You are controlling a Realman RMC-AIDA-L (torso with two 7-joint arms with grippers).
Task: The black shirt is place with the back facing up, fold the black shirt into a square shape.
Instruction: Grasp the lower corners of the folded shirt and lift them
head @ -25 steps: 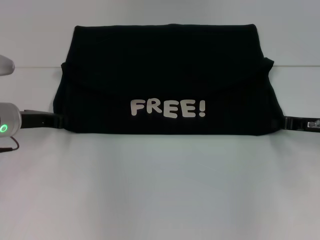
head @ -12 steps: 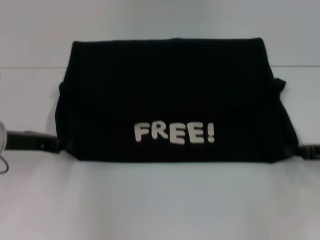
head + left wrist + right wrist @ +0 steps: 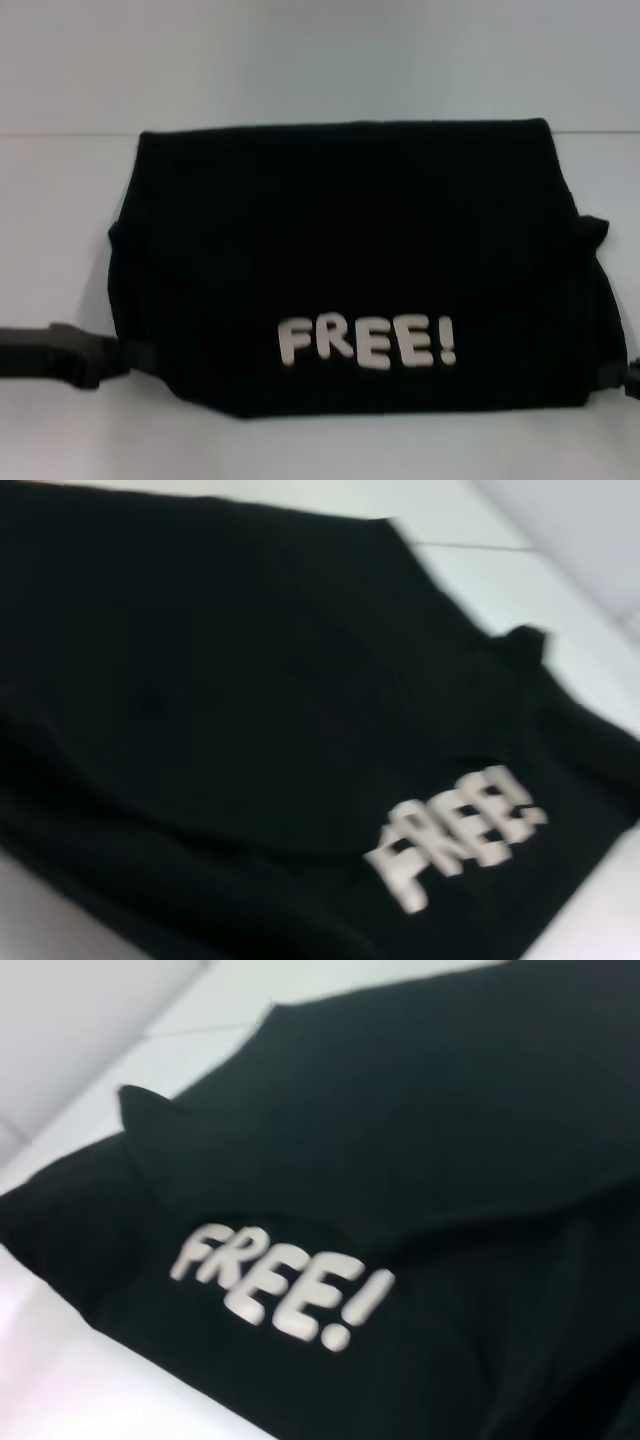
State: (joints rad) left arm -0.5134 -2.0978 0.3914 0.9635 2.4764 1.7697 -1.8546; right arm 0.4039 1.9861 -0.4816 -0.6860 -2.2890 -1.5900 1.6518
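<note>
The shirt (image 3: 350, 260) lies folded on the table (image 3: 320, 60); left gripper (image 3: 95, 358) and right gripper (image 3: 628, 378) meet its near corners, grip unclear.

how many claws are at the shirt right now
2. The left claw is at the near left corner of the black shirt; the right claw is at the near right corner, mostly out of the head view.
</note>
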